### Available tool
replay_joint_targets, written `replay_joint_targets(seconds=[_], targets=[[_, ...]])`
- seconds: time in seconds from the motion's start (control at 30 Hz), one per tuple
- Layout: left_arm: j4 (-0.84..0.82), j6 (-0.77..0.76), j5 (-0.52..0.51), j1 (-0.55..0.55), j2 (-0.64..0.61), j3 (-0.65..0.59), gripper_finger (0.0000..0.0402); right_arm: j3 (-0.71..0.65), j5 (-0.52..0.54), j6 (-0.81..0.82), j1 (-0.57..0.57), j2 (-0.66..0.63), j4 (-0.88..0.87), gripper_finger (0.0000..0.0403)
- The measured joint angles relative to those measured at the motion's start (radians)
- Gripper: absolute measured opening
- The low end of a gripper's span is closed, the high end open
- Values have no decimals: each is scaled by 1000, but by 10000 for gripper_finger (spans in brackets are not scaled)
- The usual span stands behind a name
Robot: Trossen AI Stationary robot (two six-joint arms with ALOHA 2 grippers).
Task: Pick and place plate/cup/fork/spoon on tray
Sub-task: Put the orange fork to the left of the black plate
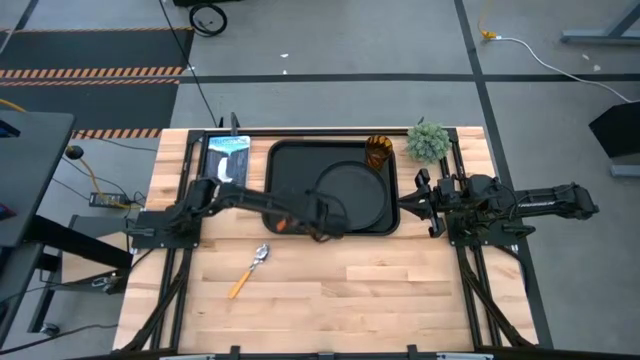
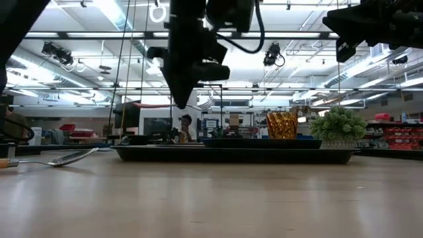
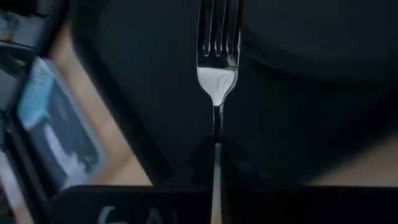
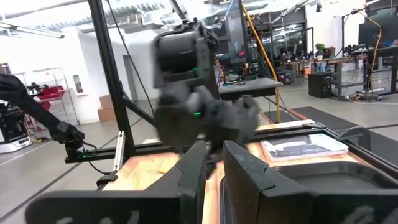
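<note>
The black tray (image 1: pixel 290 165) lies at the table's far middle. The round black plate (image 1: pixel 358 195) rests in its right half, and the amber cup (image 1: pixel 378 152) stands at its far right corner. My left gripper (image 1: pixel 318 220) is over the tray's near part, shut on the fork (image 3: pixel 217 43); the red-orange handle (image 1: pixel 285 225) shows under the arm. The spoon (image 1: pixel 250 268) lies on the bare table near the tray, also in the low view (image 2: pixel 59 158). My right gripper (image 1: pixel 408 203) waits beside the tray's right edge, its fingers a narrow gap apart. My left gripper pinches the fork's thin neck (image 3: pixel 216 134), just behind the tined head, between its two fingers. The fork lies crosswise to the fingers, its tines (image 3: pixel 219 25) sticking out past the fingertips toward the table's right. It is held clear, over the tray's dark floor.
A small green plant (image 1: pixel 428 142) stands off the tray's far right corner. A blue and white booklet (image 1: pixel 228 158) lies left of the tray. Bare wood stretches along the table's near half around the spoon.
</note>
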Motion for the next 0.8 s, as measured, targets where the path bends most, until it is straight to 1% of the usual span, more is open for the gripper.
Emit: replay_joint_targets(seconds=[0.27, 0.37, 0.5, 0.6, 0.67, 0.8], targets=[[14, 148, -78, 111, -1, -10, 19, 0, 0, 23, 0, 0, 0, 64], [70, 176, -84, 144, -12, -95, 19, 0, 0, 24, 0, 0, 0, 64], [199, 185, -73, 194, -53, -285, 19, 0, 0, 24, 0, 0, 1, 64], [325, 186, -26, 229, -107, -397, 21, 0, 1, 22, 0, 0, 6, 64], [429, 185, 29, 248, -147, -458, 21, 0, 2, 19, 0, 0, 14, 64], [593, 140, 158, 279, -184, -519, 22, 0, 5, 18, 0, 0, 15, 64]])
